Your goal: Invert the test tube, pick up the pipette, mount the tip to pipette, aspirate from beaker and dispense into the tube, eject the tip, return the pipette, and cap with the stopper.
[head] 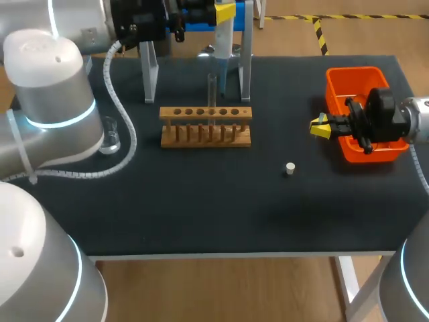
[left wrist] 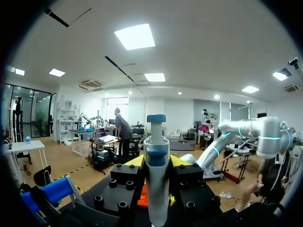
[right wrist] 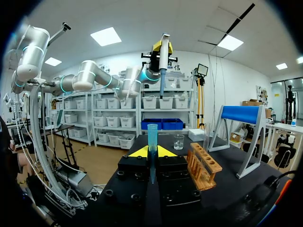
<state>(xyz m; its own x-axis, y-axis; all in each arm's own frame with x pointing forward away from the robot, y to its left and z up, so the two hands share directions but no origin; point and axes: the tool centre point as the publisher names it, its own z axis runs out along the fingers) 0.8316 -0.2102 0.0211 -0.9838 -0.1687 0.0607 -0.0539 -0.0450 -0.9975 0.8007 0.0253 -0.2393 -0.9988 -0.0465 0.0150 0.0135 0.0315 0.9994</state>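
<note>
My left gripper (head: 224, 12) hangs high over the table's back edge, shut on the white and blue pipette (head: 223, 37), which points down; in the left wrist view the pipette (left wrist: 157, 165) stands between the yellow tips. A clear test tube (head: 212, 90) stands upright in the wooden rack (head: 206, 125). My right gripper (head: 320, 127) hangs over the orange bin (head: 365, 75), shut on a translucent blue pipette tip (right wrist: 152, 142). The glass beaker (head: 109, 136) stands at the left, partly behind my left arm. A small white stopper (head: 289, 168) lies on the mat.
The pipette stand, metal legs (head: 149, 70) with a blue bar (right wrist: 241, 115), is at the back behind the rack. From the right wrist, the rack (right wrist: 203, 165) and beaker (right wrist: 178, 141) lie ahead of my right gripper (right wrist: 152, 153).
</note>
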